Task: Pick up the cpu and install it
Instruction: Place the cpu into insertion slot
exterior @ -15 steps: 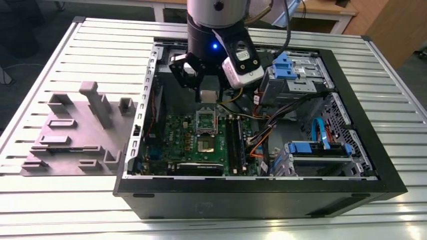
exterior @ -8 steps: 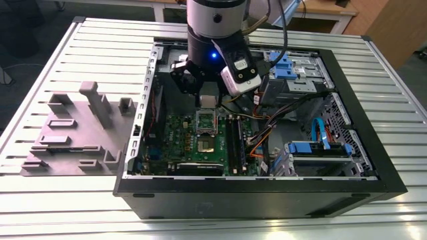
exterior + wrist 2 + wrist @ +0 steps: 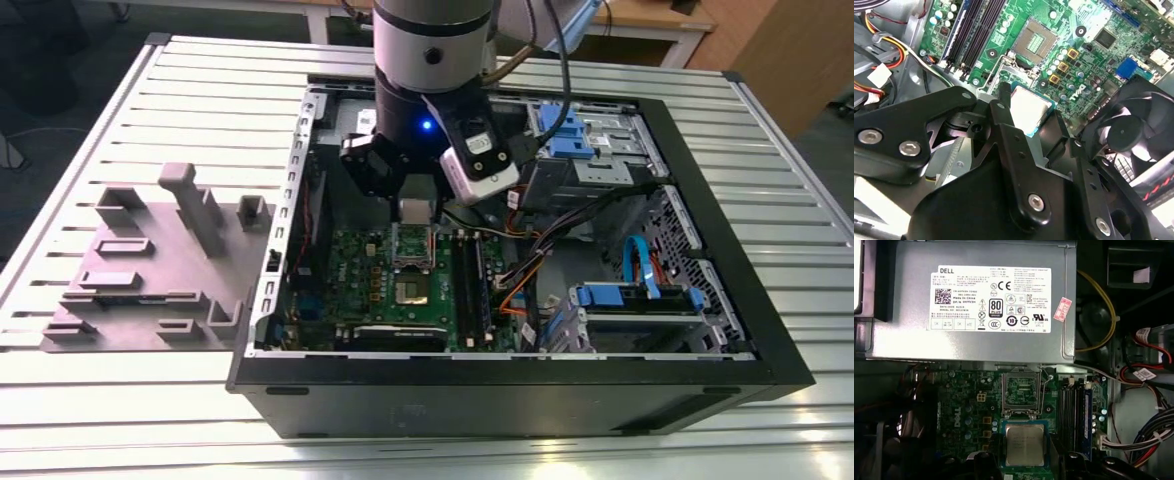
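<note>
My gripper (image 3: 416, 212) hangs inside the open computer case, over the green board. It is shut on the cpu (image 3: 1029, 107), a small square chip with a pale silver top and a green edge, gripped by a black finger (image 3: 1001, 112) on each side. In the first wrist view the cpu (image 3: 1025, 445) hovers above the board, close to the power supply. The dark square socket (image 3: 1036, 40) lies bare just beyond the chip, and its hinged metal frame (image 3: 1040, 390) is swung open. In the exterior view the socket (image 3: 410, 290) sits below the gripper.
A grey power-supply box (image 3: 979, 300) borders the board. Memory slots (image 3: 974, 30) run beside the socket, a black fan (image 3: 1134, 130) stands on the other side. Loose cables (image 3: 534, 270) and blue drive bays (image 3: 641, 300) occupy the exterior view's right. A grey fixture tray (image 3: 147, 270) lies outside the case.
</note>
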